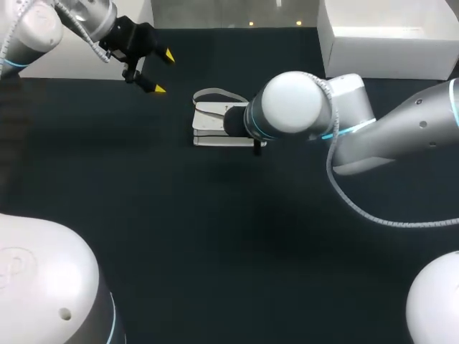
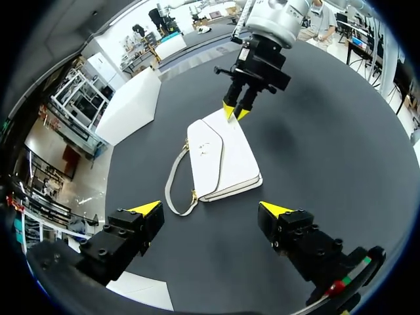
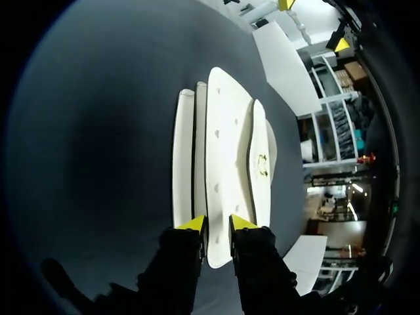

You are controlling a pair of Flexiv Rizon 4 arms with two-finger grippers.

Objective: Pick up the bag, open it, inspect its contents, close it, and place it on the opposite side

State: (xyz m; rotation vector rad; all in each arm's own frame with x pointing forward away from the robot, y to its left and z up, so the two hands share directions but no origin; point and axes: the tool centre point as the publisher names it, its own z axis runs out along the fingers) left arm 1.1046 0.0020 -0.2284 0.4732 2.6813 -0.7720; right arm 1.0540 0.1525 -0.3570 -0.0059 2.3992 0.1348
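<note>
1. Pinching with the right jaws, nearest the right wrist lens: yellow tips (image 3: 191,224) standing only narrowly apart, with the near short end of the bag (image 3: 223,144) filling the gap and seemingly touching both.
2. Hanging wide open and empty with the left jaws, raised over the back left of the counter (image 1: 143,236), well apart from the bag.
3. Lying flat near the counter's back middle, flap side up, with the strap (image 2: 172,187) looping out along the far long side.
4. Running left to right across the counter by the long axis, free short end pointing toward the left arm (image 1: 43,29).
5. Judging the step: picking up, grip apparently taken, bag not yet lifted.
6. Calling next for a steady raise without letting the thin edge slip, then for the left jaws coming in at the flap.
</note>
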